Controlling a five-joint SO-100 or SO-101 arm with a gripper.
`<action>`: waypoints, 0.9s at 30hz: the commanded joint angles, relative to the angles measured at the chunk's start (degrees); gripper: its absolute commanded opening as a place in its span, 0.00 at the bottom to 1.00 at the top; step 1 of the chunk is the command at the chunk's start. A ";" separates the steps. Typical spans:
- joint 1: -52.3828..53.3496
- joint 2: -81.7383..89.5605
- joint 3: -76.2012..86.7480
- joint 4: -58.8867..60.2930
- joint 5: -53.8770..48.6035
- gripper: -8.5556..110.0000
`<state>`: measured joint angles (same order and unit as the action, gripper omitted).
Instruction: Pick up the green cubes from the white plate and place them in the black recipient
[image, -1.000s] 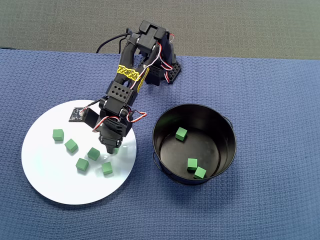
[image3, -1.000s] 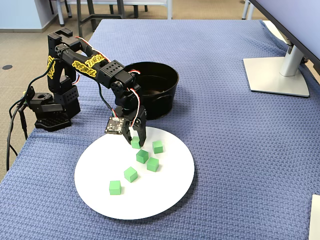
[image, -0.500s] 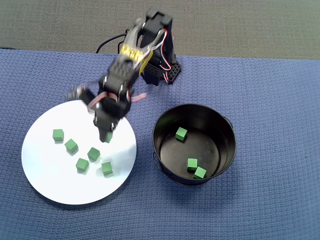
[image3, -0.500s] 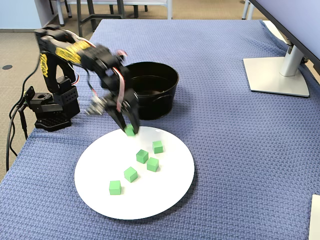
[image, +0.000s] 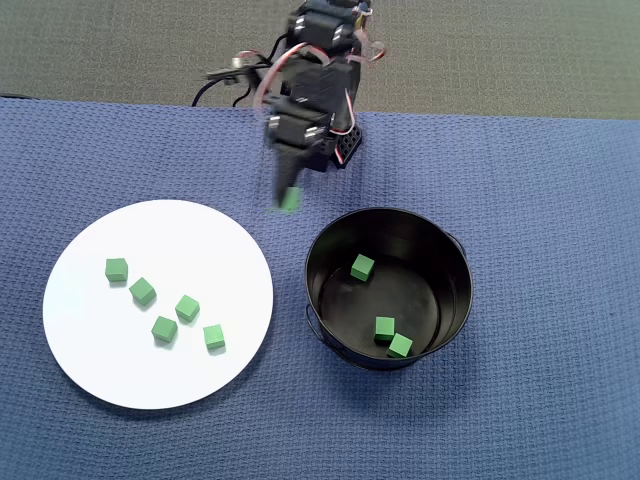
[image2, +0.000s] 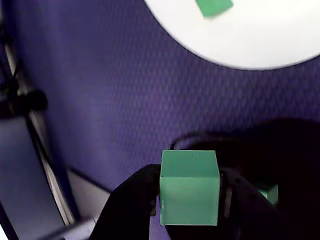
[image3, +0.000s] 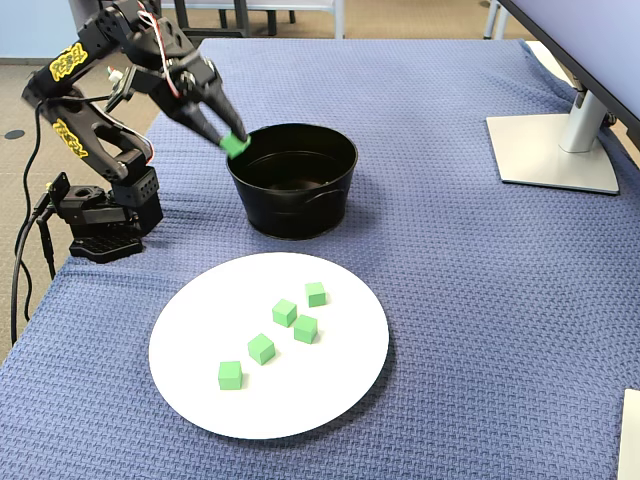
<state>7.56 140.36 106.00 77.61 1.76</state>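
1. Overhead view: your gripper (image: 289, 200) holds a cube (image: 290, 201) above the cloth (image: 520, 200), between the plate (image: 90, 350) and the pot (image: 322, 330), just short of the pot's rim. Five cubes lie on the plate; three lie in the pot. Release here and the cube probably lands on the cloth or bounces off the rim.

2. Wrist view: the jaws are clamped on the cube's two side faces, and the cube (image2: 190, 187) sits squarely between the fingers (image2: 135, 200). The pot's dark edge shows at lower right, with a cube inside. The grip sits near the fingertips, so a jerk could twist the cube loose.

3. Fixed view: the cube (image3: 236, 146) hangs at the pot's (image3: 300, 200) near rim, level with its top or slightly above. Carry it further over the opening before you let go; moving too low risks the fingers hitting the rim and shoving the pot.
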 joint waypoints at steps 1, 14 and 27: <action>-13.54 3.08 4.92 -6.15 2.46 0.07; -27.51 -14.24 12.74 -27.16 5.19 0.31; -8.70 -8.35 1.32 -10.20 0.62 0.27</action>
<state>-10.20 128.94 114.87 60.91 3.34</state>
